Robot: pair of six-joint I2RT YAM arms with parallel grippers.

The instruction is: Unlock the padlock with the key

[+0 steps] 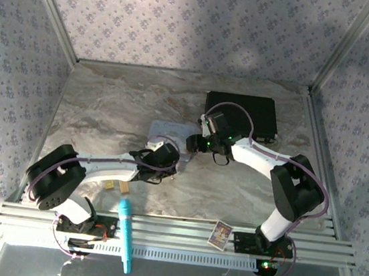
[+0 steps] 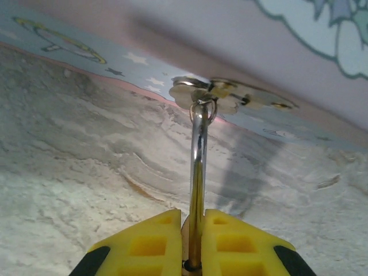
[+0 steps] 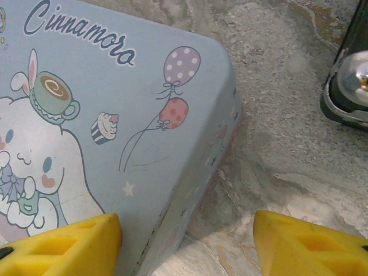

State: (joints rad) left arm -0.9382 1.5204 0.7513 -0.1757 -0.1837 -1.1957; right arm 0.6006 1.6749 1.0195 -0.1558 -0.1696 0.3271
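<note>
- The left claw [image 2: 194, 219] is clamped narrow on the padlock [image 2: 197, 172], gripping its silvery shackle near the middle of the desk [image 2: 69, 172].
- A metal clasp with a small ring [image 2: 204, 108] is at the shackle's tip, touching the side wall of the pastel tin [image 3: 115, 115].
- The right claw [image 3: 185, 224] is spread wide over the tin's corner, holding nothing.
- Likely best: the left claw keeps the lock steady while the right claw goes for the key. The keyhole is hidden.
</note>
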